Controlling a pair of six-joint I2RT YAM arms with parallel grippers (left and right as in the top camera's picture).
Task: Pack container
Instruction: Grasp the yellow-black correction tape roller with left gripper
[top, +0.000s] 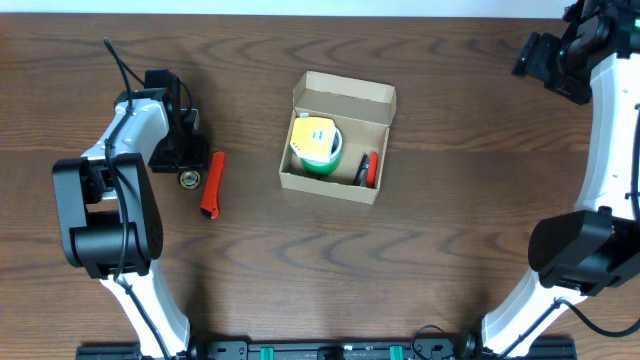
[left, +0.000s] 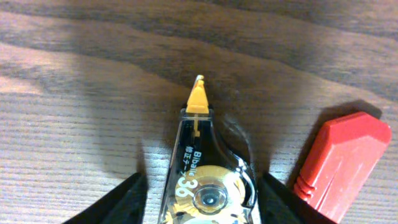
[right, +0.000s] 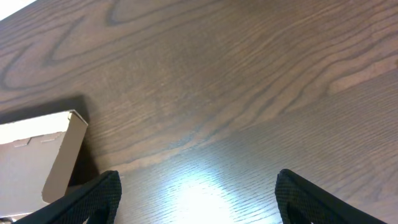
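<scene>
The tan cardboard container (top: 334, 186) stands open mid-table, flap lid up at the back. Inside are a green and yellow roll (top: 315, 145) and a red and black item (top: 368, 170). The box's flap also shows in the right wrist view (right: 37, 155). My left gripper (top: 186, 165) is open, low over the table, its fingers (left: 202, 205) on either side of a clear correction tape with a yellow tip (left: 205, 180), with gaps on both sides. A red cutter (top: 212, 185) lies just right of the tape, and shows in the left wrist view (left: 339, 158). My right gripper (top: 545, 60) is open and empty at the far right back (right: 193, 199).
Bare dark wood table (top: 450, 250) surrounds the box. The arm bases stand at the front left and front right edges.
</scene>
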